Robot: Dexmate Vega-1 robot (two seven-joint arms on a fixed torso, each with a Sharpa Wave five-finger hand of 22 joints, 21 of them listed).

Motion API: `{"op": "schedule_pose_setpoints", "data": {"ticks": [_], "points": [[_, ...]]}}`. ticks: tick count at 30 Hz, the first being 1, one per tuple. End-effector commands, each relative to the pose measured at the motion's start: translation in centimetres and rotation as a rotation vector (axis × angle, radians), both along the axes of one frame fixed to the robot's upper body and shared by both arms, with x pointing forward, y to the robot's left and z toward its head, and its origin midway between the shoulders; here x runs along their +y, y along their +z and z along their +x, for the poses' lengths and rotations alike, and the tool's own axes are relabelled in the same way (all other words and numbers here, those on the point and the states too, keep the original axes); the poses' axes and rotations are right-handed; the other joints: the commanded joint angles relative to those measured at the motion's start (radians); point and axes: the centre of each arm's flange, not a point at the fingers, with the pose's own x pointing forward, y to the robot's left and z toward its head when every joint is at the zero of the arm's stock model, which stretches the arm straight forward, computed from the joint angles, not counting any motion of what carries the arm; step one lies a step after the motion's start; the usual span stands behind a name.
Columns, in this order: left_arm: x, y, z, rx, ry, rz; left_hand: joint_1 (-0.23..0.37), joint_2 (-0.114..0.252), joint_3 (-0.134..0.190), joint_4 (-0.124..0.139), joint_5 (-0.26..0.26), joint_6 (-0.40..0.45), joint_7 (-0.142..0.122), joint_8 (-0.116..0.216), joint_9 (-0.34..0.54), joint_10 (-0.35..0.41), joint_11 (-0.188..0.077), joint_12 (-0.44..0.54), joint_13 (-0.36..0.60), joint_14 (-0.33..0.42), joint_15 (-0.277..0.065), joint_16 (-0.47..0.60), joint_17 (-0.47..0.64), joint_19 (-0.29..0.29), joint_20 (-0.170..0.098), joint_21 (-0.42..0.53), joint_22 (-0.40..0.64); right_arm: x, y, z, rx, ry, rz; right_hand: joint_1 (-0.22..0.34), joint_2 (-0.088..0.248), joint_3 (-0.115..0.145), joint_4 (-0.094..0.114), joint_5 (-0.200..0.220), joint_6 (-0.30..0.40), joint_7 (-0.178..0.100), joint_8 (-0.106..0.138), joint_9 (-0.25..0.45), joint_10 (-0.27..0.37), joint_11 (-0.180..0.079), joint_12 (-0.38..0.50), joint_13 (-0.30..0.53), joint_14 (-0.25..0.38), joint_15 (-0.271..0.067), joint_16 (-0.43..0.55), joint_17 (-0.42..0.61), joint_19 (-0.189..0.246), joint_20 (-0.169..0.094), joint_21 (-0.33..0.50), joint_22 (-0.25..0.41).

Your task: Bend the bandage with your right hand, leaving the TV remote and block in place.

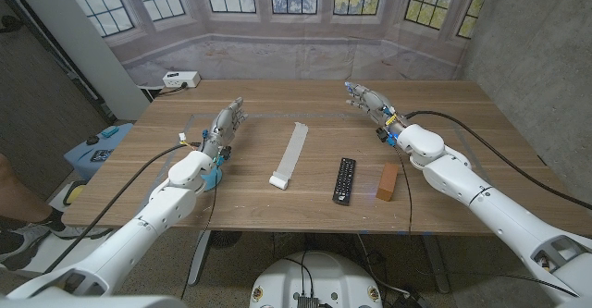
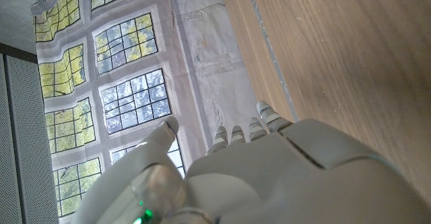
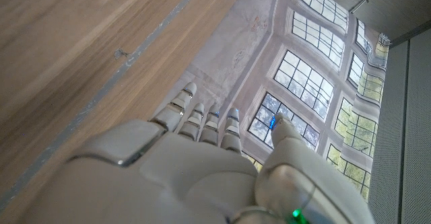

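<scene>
The bandage (image 1: pixel 289 154) is lying as a flat white strip near the middle of the wooden table (image 1: pixel 462 114), its near end folded. The TV remote (image 1: pixel 344 180) is lying just to its right, and the block (image 1: pixel 388 181) is sitting just right of the remote, apart from it. The right hand (image 1: pixel 371 101) is hovering well behind the block, fingers (image 3: pixel 202 120) extended together, holding nothing. The left hand (image 1: pixel 224 125) is waiting at the table's left, fingers (image 2: pixel 249 130) straight, gripping nothing.
</scene>
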Motion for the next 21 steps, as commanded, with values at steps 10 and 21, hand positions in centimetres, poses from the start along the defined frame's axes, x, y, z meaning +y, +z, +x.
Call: {"op": "schedule_pose_setpoints", "data": {"ticks": [10,21], "points": [[-1.0,-1.0,-0.8,0.008,0.010,-0.009,0.018,-0.004,0.004,-0.010,-0.002,0.001,0.006,0.007,0.004,0.001,0.002,0.005,0.003,-0.005,0.005,0.005,0.001,0.006,0.002,-0.007,0.001,1.7,2.4,0.0,-0.053,-0.047,-0.208,0.019,-0.004,-0.001,-0.013,0.000,0.012,-0.003,0.006,0.004,0.015,-0.013,0.004,0.004,0.011,-0.036,0.009,-0.001,0.009,-0.029,0.002,0.004],[-1.0,-1.3,-1.4,0.007,0.022,-0.011,0.024,-0.004,0.006,-0.017,-0.001,0.003,0.005,0.007,0.004,0.002,0.002,0.005,0.003,-0.006,0.003,0.005,0.001,0.008,0.002,-0.012,0.001,2.8,3.2,-0.1,-0.107,-0.106,-0.308,0.034,-0.005,0.004,-0.026,0.000,0.025,-0.011,0.008,0.004,0.036,-0.028,0.008,0.003,0.018,-0.039,0.009,-0.003,0.012,-0.028,0.000,0.004]]}}
